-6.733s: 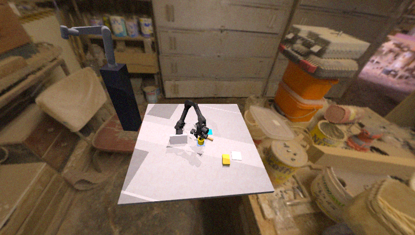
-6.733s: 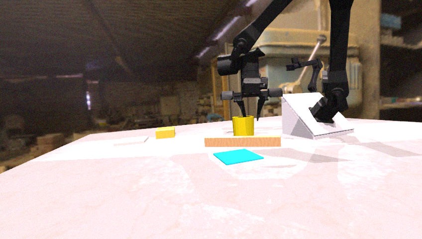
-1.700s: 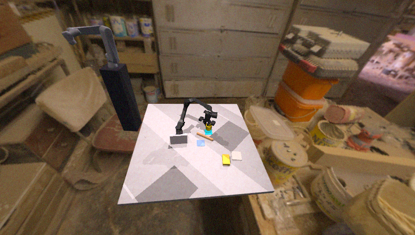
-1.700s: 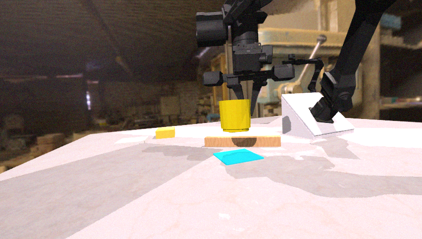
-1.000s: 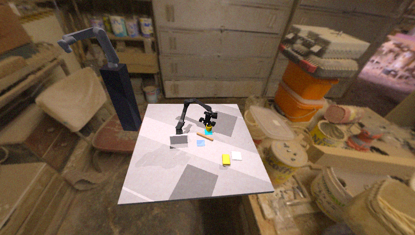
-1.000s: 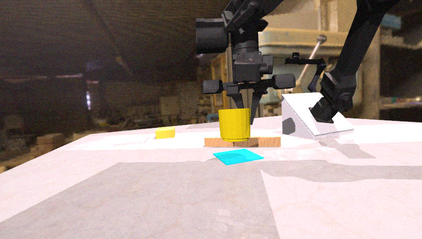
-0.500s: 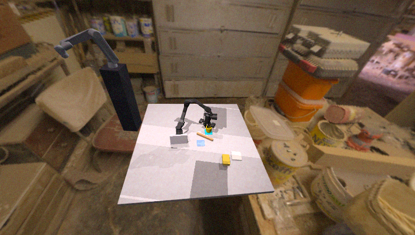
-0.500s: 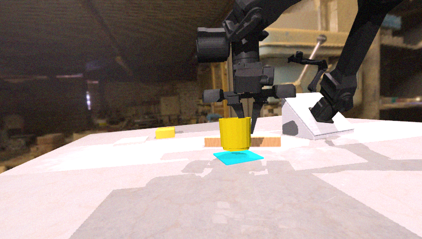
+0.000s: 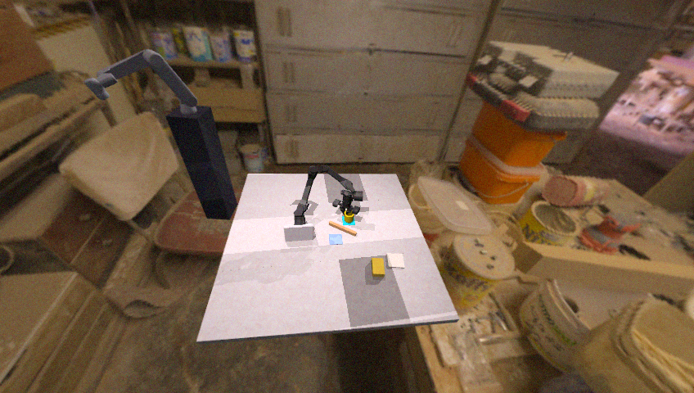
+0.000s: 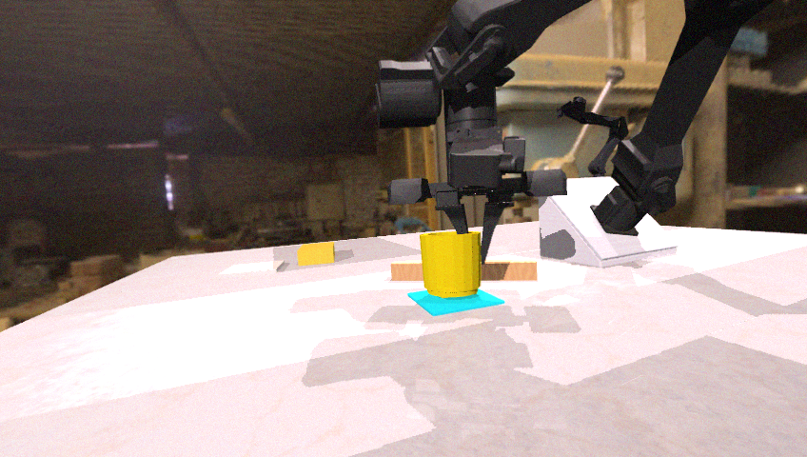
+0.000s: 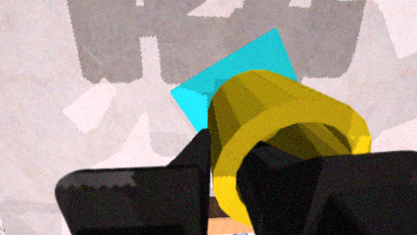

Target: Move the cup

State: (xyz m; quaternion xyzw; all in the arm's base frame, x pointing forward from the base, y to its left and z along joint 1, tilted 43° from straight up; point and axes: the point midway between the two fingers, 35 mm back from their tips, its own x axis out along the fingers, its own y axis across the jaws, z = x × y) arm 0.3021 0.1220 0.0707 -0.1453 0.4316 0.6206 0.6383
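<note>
The yellow cup (image 9: 349, 217) (image 10: 450, 266) (image 11: 259, 93) is upright over the cyan pad (image 9: 344, 223) (image 10: 436, 307) (image 11: 254, 54), its base at or just above the pad; contact is not certain. My gripper (image 9: 349, 211) (image 10: 474, 240) (image 11: 217, 135) is shut on the cup's wall, one finger inside the rim and the other outside. The marbles are not visible; the part of the cup's inside that shows is dark and partly covered by the finger. The blue pad (image 9: 335, 239) lies bare on the table, across the wooden bar from the cup.
The wooden bar (image 9: 342, 228) (image 10: 521, 272) (image 11: 226, 226) lies close beside the cyan pad. A white wedge (image 9: 299, 232) (image 10: 575, 212) stands by my arm's base. A yellow block (image 9: 377, 267) (image 10: 316, 253) and a white square (image 9: 395, 260) (image 10: 248, 268) lie farther off.
</note>
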